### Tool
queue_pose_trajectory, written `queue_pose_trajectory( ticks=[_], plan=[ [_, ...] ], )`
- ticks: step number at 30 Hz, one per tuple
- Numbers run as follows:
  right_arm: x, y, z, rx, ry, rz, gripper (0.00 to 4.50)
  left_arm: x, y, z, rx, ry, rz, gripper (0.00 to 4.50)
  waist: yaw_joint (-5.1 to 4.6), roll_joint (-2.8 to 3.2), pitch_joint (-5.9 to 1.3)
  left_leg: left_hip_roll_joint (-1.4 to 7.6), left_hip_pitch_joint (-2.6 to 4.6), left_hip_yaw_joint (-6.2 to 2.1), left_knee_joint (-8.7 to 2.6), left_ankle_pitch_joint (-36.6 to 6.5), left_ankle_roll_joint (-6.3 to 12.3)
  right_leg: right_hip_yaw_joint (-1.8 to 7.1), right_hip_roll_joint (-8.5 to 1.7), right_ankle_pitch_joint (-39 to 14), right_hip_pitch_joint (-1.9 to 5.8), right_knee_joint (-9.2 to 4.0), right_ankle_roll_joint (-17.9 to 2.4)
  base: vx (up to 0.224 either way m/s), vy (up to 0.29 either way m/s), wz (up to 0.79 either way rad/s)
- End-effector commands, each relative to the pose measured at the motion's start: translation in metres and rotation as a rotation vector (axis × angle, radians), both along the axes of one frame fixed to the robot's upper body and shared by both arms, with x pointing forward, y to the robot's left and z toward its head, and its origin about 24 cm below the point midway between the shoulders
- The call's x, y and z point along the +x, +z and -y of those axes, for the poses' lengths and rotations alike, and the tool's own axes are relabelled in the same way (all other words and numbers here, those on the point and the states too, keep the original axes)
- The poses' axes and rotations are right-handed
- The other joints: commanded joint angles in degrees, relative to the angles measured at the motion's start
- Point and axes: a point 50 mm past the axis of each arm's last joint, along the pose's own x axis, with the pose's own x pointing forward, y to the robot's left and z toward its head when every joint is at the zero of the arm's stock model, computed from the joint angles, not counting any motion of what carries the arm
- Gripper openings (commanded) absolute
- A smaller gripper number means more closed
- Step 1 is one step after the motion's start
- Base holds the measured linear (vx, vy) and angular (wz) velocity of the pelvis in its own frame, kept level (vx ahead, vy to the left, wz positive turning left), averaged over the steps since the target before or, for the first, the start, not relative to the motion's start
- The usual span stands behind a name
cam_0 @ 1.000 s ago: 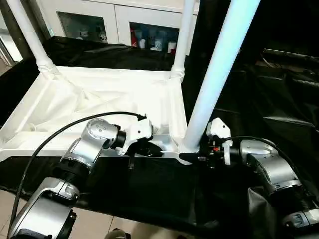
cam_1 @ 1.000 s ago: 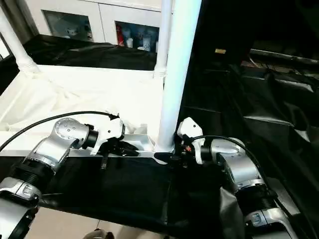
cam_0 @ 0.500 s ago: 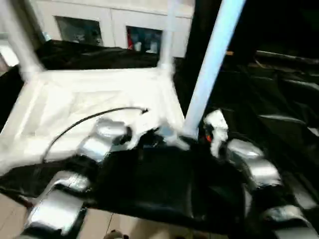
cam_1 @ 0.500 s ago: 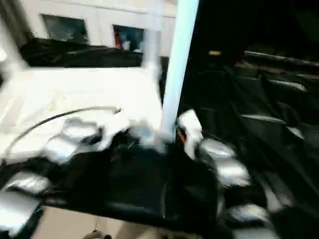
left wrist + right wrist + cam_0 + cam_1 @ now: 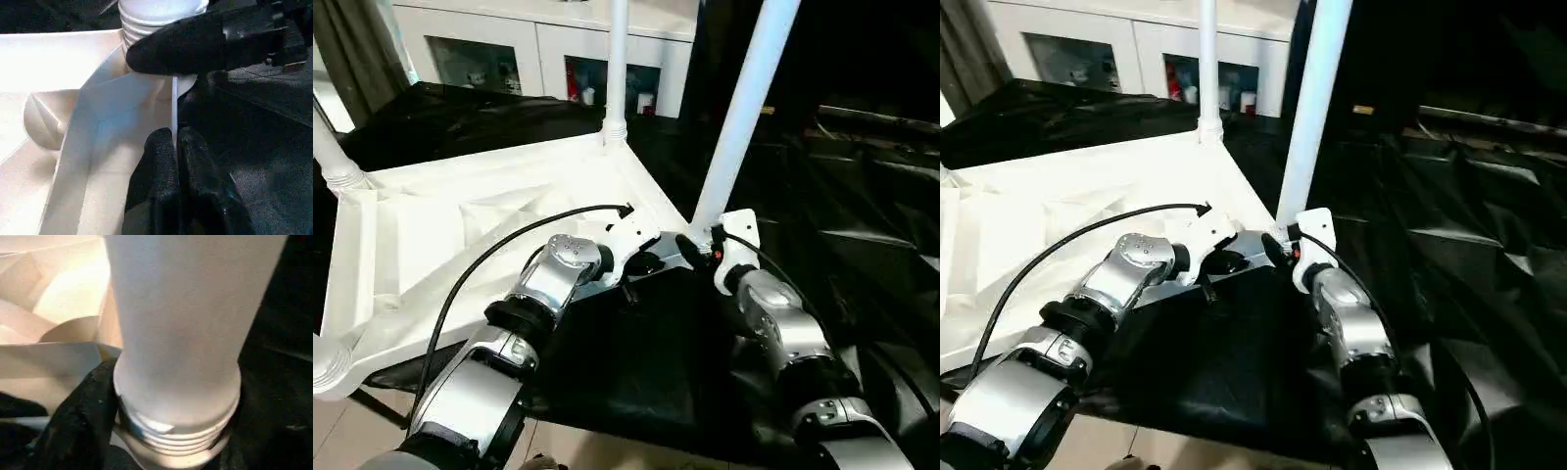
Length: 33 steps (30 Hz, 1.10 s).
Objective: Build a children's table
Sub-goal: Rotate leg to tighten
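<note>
The children's table lies upside down on black cloth, its white top [image 5: 460, 235] showing the ribbed underside. Legs stand in the corner sockets: the near right leg [image 5: 744, 108], a far leg [image 5: 617, 69] and two at the left [image 5: 333, 162]. My left gripper [image 5: 641, 266] is shut on the top's thin rim [image 5: 174, 105] just beside the near right corner. My right gripper [image 5: 697, 245] is closed around the near right leg's ribbed base [image 5: 176, 396], with one black finger [image 5: 78, 416] against its side.
Black cloth [image 5: 636, 362] covers the work surface and folds up at the right [image 5: 871, 196]. White cabinets with glass doors [image 5: 470, 59] stand behind. A black cable [image 5: 489, 264] arcs over my left forearm.
The table top has swung round: its near right corner went away from me and its left side came nearer. Both grippers went with it, keeping their hold.
</note>
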Motion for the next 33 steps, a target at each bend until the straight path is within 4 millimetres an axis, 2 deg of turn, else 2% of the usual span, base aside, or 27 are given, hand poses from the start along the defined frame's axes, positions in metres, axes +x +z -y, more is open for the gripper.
queue_pose_trajectory(
  ticks=[1,4,6,8,9,10,12,13,18,20,22,25,27,29,31,33],
  plan=[
    [-0.011,-0.005,-0.032,0.052,0.201,-0.032,3.66,-0.003,0.000,0.011,-0.022,-0.035,0.013,0.00,0.02,0.01,-2.76,2.36,0.31,-1.35,-4.38,-14.1,1.96,2.95,-4.27,-13.4,1.81,-5.20,-10.9,0.000,0.000,0.00],
    [-0.011,0.000,-0.023,0.008,0.263,-0.002,3.79,-0.003,0.001,0.003,-0.016,-0.054,0.019,0.00,0.17,-0.05,-2.82,2.37,0.31,-1.34,-4.33,-13.5,2.24,2.90,-4.31,-13.7,1.91,-5.26,-10.8,0.000,0.000,0.00],
    [-0.016,0.006,-0.013,-0.065,0.412,0.034,3.79,-0.005,0.002,-0.008,-0.010,-0.119,0.022,0.00,0.34,-0.14,-2.78,2.43,0.11,-1.36,-4.33,-12.5,2.90,2.86,-4.35,-12.8,2.06,-5.18,-10.8,0.000,0.000,0.00],
    [-0.020,0.012,-0.005,-0.061,0.505,0.046,3.79,-0.010,0.003,-0.016,-0.015,-0.189,0.004,0.00,0.39,-0.22,-2.85,2.47,0.02,-1.27,-4.20,-11.5,3.66,2.89,-4.27,-10.4,2.17,-4.83,-11.3,0.000,0.000,0.00],
    [-0.022,0.016,-0.001,-0.053,0.540,0.047,3.79,-0.013,0.003,-0.021,-0.019,-0.233,-0.007,0.00,0.42,0.06,-2.85,2.44,-0.17,-1.31,-4.18,-10.8,4.14,2.90,-4.27,-9.3,2.37,-4.69,-11.6,0.000,0.000,0.00],
    [-0.023,0.018,0.001,-0.049,0.564,0.047,3.79,-0.015,0.003,-0.023,-0.021,-0.262,-0.015,0.00,0.44,0.00,-2.86,2.55,-0.12,-1.37,-4.25,-10.6,4.29,2.91,-4.35,-8.8,2.37,-4.66,-11.8,0.000,0.000,0.00],
    [-0.025,0.022,0.005,-0.063,0.610,0.057,3.79,-0.021,0.004,-0.029,-0.026,-0.331,-0.032,0.00,0.10,0.06,-3.09,2.64,-0.22,-1.34,-4.08,-8.7,4.94,2.88,-4.20,-4.7,2.46,-4.03,-13.5,0.000,0.000,0.00],
    [-0.025,0.023,0.005,-0.064,0.612,0.057,3.79,-0.021,0.004,-0.029,-0.026,-0.334,-0.033,0.00,0.08,0.18,-3.23,2.70,-0.02,-1.23,-3.94,-7.7,5.31,2.88,-4.10,-2.2,2.32,-3.72,-14.5,0.000,0.000,0.00],
    [-0.034,0.027,0.017,-0.116,0.752,0.029,3.79,-0.033,0.004,-0.051,0.011,-0.460,-0.103,0.00,0.69,0.46,-3.58,2.83,-0.26,-0.88,-3.38,-3.6,7.30,2.75,-3.81,6.5,2.37,-2.53,-16.9,0.000,0.000,0.00],
    [-0.037,0.029,0.020,-0.119,0.795,0.016,3.79,-0.035,0.005,-0.057,0.018,-0.472,-0.111,0.00,0.84,0.53,-3.33,2.92,-0.24,-0.77,-3.39,-4.5,7.48,2.69,-3.79,6.0,2.17,-2.60,-17.1,0.000,0.000,0.00],
    [-0.040,0.030,0.021,-0.120,0.829,0.007,3.79,-0.036,0.005,-0.063,0.027,-0.479,-0.117,0.00,0.97,0.53,-3.25,2.97,-0.21,-0.80,-3.50,-6.2,6.88,2.67,-3.93,3.5,2.15,-2.80,-16.8,0.000,0.000,0.00],
    [-0.041,0.030,0.022,-0.122,0.842,0.002,3.79,-0.036,0.006,-0.066,0.028,-0.480,-0.123,0.00,0.89,0.42,-3.08,2.92,-0.19,-0.85,-3.71,-8.5,5.07,2.75,-4.03,-1.4,2.06,-3.25,-15.9,0.000,0.000,0.00],
    [-0.041,0.030,0.022,-0.123,0.844,0.001,3.47,-0.036,0.006,-0.067,0.028,-0.480,-0.124,0.00,0.82,0.43,-3.08,2.91,-0.15,-0.88,-3.73,-8.9,4.27,2.82,-4.07,-2.6,2.00,-3.36,-15.5,0.000,0.000,0.00],
    [-0.041,0.030,0.020,-0.114,0.850,0.001,3.47,-0.036,0.007,-0.066,0.021,-0.470,-0.115,0.00,0.74,0.35,-3.09,2.89,-0.13,-0.92,-3.75,-8.9,3.93,2.84,-4.04,-2.7,1.99,-3.33,-15.4,0.000,0.000,0.00],
    [-0.042,0.030,0.018,-0.102,0.856,-0.003,3.17,-0.036,0.007,-0.065,0.016,-0.470,-0.113,0.00,0.70,0.39,-3.19,2.84,-0.15,-0.89,-3.67,-8.1,4.13,2.86,-3.98,-1.2,2.04,-3.19,-15.5,0.000,0.000,0.00],
    [-0.042,0.029,0.017,-0.100,0.858,-0.004,3.17,-0.036,0.007,-0.064,0.014,-0.469,-0.110,0.00,0.76,0.34,-3.24,2.79,-0.20,-0.86,-3.58,-7.3,4.49,2.84,-3.95,0.1,2.09,-3.04,-15.6,0.000,0.000,0.00]
  ],
)
